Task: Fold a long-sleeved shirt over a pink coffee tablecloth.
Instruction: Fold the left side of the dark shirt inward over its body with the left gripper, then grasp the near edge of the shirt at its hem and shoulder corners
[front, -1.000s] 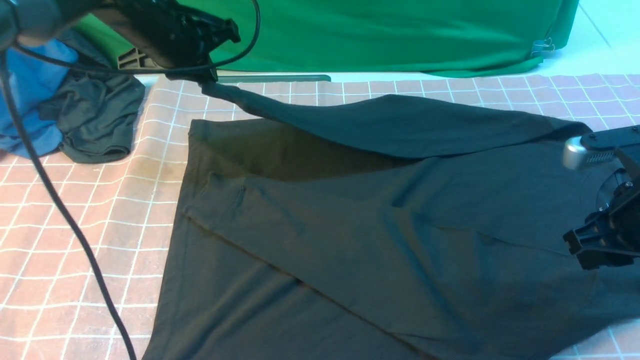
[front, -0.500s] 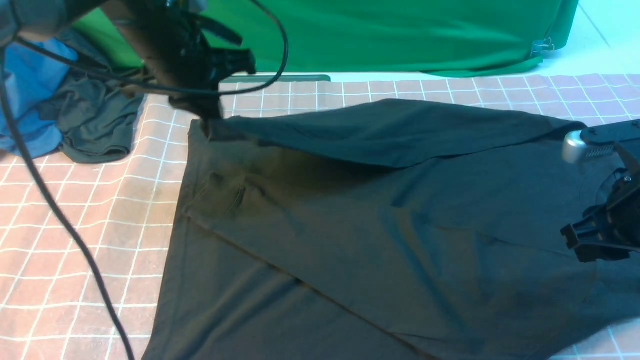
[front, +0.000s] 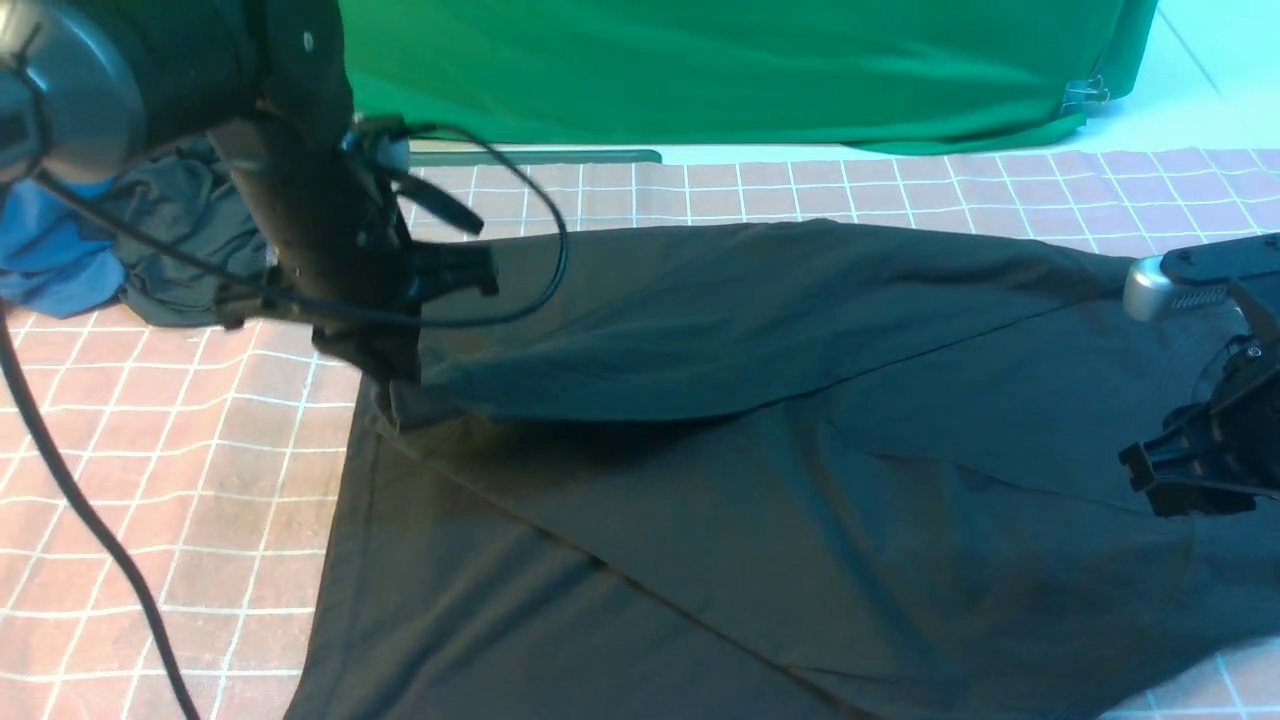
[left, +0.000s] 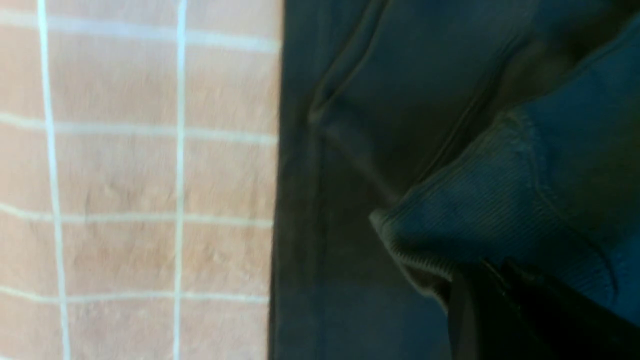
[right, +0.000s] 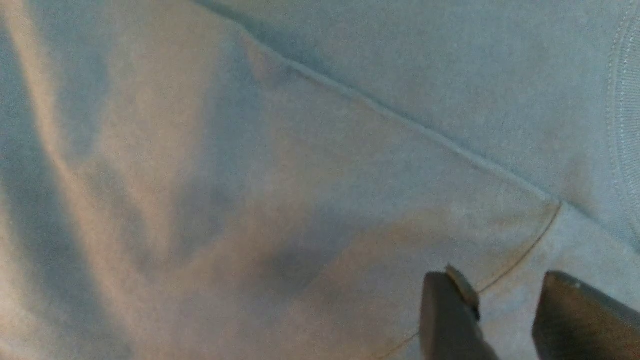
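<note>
The black long-sleeved shirt (front: 800, 480) lies spread across the pink coffee tablecloth (front: 200, 440), which has thin white grid lines. My left gripper (front: 397, 383) is low over the shirt's left edge, shut on the ribbed sleeve cuff (left: 475, 220). The sleeve (front: 700, 320) stretches from there across the shirt body toward the right. In the left wrist view the left gripper (left: 492, 274) pinches the cuff just above the shirt, beside the tablecloth (left: 125, 175). My right gripper (front: 1190, 480) hovers at the right side over the shirt. Its jaws stand apart with only shirt fabric (right: 250, 175) beneath; right gripper (right: 505, 300).
A bright green cloth (front: 750, 70) hangs along the back, with a metal clip (front: 1085, 92) at its right end. A bunched blue garment (front: 45, 260) and a dark one (front: 170, 250) lie at far left. The left arm's black cable (front: 80, 500) trails over the tablecloth.
My left gripper has come down and toward me with the cuff, laying the sleeve lower across the shirt body. The right gripper has stayed in place.
</note>
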